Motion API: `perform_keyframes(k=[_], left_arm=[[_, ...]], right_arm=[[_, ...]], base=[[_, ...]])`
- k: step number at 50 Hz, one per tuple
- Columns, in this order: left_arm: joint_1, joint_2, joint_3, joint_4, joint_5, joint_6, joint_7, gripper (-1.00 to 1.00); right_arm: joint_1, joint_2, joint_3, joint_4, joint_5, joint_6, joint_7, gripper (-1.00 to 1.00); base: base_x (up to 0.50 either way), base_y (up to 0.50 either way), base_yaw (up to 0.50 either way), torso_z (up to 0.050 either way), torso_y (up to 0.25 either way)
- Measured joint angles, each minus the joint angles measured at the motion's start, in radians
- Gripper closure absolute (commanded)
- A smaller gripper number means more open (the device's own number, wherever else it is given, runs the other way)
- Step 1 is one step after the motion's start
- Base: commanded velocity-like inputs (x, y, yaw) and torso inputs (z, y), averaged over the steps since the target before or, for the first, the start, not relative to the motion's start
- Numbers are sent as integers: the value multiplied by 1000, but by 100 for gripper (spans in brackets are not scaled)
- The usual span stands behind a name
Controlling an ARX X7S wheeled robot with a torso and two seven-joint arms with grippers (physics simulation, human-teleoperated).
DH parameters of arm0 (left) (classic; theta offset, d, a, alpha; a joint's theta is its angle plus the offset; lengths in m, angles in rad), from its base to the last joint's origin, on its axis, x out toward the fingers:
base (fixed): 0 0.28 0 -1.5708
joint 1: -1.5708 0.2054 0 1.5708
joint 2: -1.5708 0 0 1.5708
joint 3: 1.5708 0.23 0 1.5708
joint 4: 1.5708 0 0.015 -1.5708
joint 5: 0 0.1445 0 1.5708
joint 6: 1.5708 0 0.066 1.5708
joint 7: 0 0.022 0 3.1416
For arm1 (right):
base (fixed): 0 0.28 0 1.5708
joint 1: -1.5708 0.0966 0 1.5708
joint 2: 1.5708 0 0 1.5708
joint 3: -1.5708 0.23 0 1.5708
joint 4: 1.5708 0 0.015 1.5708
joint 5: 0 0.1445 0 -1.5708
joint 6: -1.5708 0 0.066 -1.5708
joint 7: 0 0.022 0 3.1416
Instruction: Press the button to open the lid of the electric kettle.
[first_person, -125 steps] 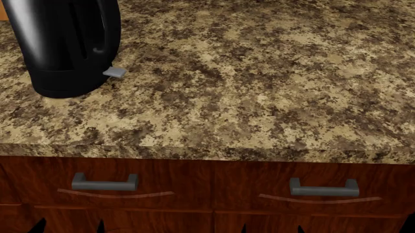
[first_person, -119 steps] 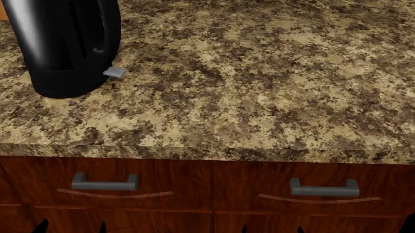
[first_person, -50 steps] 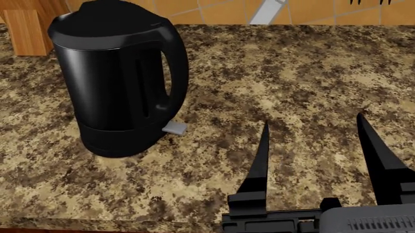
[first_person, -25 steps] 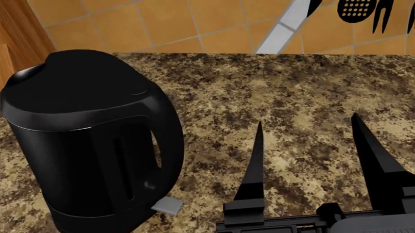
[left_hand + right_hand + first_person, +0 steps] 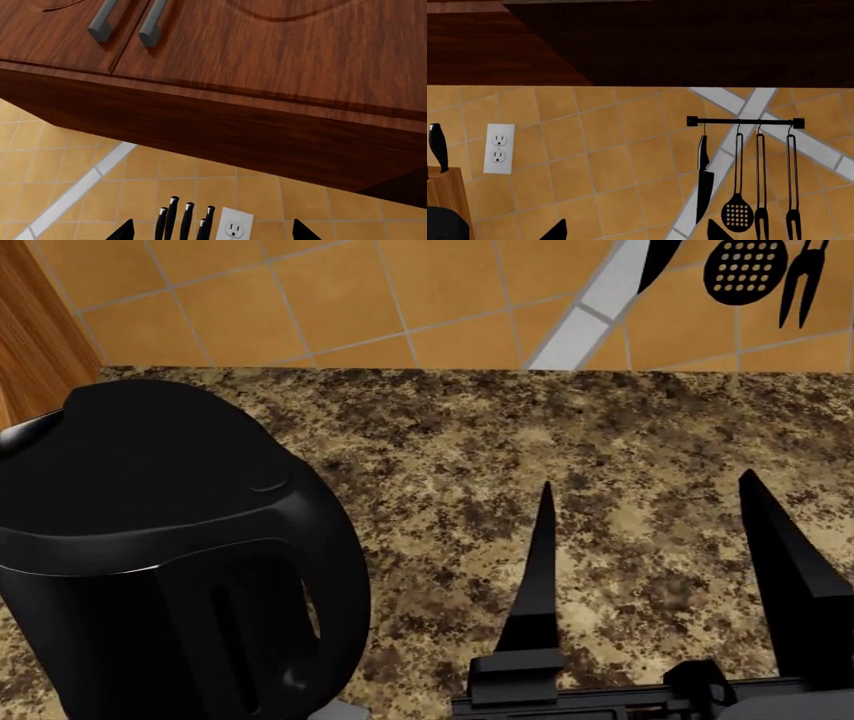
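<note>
The electric kettle (image 5: 160, 620) is a glossy black jug at the head view's lower left, on the speckled granite counter (image 5: 534, 430). Its domed lid (image 5: 134, 455) is down. The button (image 5: 267, 483) is a small oval bump at the lid's edge above the looped handle (image 5: 340, 590). My right gripper (image 5: 646, 480) is open and empty, with its two black fingers (image 5: 538, 570) pointing at the wall, to the right of the kettle and apart from it. A sliver of the kettle shows in the right wrist view (image 5: 444, 222). My left gripper (image 5: 212, 232) is open, with only its tips showing, facing the wall.
A wooden knife block (image 5: 34, 330) stands behind the kettle on the left, and knife handles (image 5: 180, 220) show in the left wrist view. On the tiled wall are an outlet (image 5: 498, 148) and a rail of hanging utensils (image 5: 740, 121). Dark wood upper cabinets (image 5: 267, 75) hang overhead.
The head view has risen from the drawer fronts to the counter and wall. The kettle now sits larger and lower left in view. The right gripper has come into view and stays open.
</note>
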State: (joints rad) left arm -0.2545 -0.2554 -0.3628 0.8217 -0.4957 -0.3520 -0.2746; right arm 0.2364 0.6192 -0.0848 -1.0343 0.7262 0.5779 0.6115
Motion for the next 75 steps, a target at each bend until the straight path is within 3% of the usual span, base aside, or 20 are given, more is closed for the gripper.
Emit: perform_keyframes(k=[6, 10, 14, 24, 34, 37, 38, 46, 58, 75], left_arm=[[1, -3, -10, -12, -5, 12, 4, -100], [1, -8, -21, -19, -13, 11, 1, -100], [0, -15, -24, -27, 2, 12, -8, -100], [-1, -26, -46, -38, 7, 18, -22, -100], [-1, -40, -80, -33, -24, 6, -35, -100], [0, -44, -85, -32, -29, 4, -38, -100], [0, -45, -86, -32, -30, 4, -38, -100], [4, -51, -94, -29, -38, 4, -41, -100], [5, -59, -121, -23, -96, -4, -44, -100], [9, -68, -141, -15, -145, -4, -45, -100]], right_arm=[[153, 177, -106, -5, 186, -85, 180, -100], [416, 283, -187, 19, 439, -58, 311, -100], [732, 320, -280, 105, 719, 29, 426, -100], [1392, 229, -528, 519, 1234, 308, 562, -100], [1795, 34, -727, 1008, 1513, 604, 484, -100], [1868, -16, -762, 1122, 1550, 683, 445, -100], [1888, -31, -772, 1154, 1560, 706, 433, 100], [1985, -117, -824, 1324, 1621, 842, 346, 100], [2000, -179, -904, 1380, 1690, 924, 278, 100], [2015, -260, -932, 1392, 1555, 968, 15, 100]], base=[[0, 0, 0, 29, 23], [0, 0, 0, 0, 0], [0, 0, 0, 0, 0], [0, 0, 0, 0, 0], [0, 0, 0, 0, 0], [0, 0, 0, 0, 0], [0, 0, 0, 0, 0], [0, 0, 0, 0, 0], [0, 0, 0, 0, 0], [0, 0, 0, 0, 0]])
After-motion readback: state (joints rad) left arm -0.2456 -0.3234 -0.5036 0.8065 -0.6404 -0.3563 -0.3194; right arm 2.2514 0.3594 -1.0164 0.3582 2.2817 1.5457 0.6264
